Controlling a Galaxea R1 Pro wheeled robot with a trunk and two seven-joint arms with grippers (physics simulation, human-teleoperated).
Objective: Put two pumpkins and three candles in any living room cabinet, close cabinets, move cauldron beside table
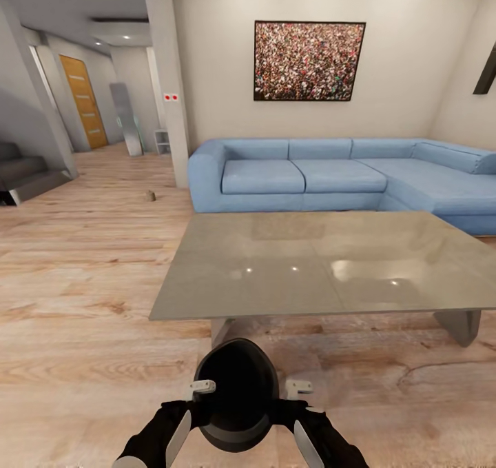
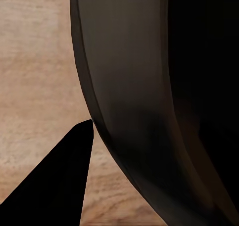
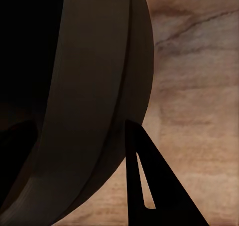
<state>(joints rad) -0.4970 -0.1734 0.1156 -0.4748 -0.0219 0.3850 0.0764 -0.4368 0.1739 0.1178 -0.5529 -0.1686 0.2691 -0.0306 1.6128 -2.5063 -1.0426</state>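
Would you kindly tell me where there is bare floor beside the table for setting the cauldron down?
Bare wood floor lies left of the grey glossy low table, up to the blue corner sofa. Between table and sofa it is tight. The black round cauldron hangs just before the table's near edge.

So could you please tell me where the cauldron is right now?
In the head view the cauldron sits low and centred, carried between both arms above the wood floor, just short of the near edge of the grey table.

The cauldron (image 1: 235, 393) is showing glossy black, dark brown up close. The tabletop (image 1: 324, 265) is gleaming pale grey, the sofa (image 1: 331, 175) is showing light blue, and the floor (image 1: 83, 302) is showing streaked tan wood grain. The painting (image 1: 309, 60) is teeming with multicoloured speckles; a door (image 1: 84, 100) is glowing orange.
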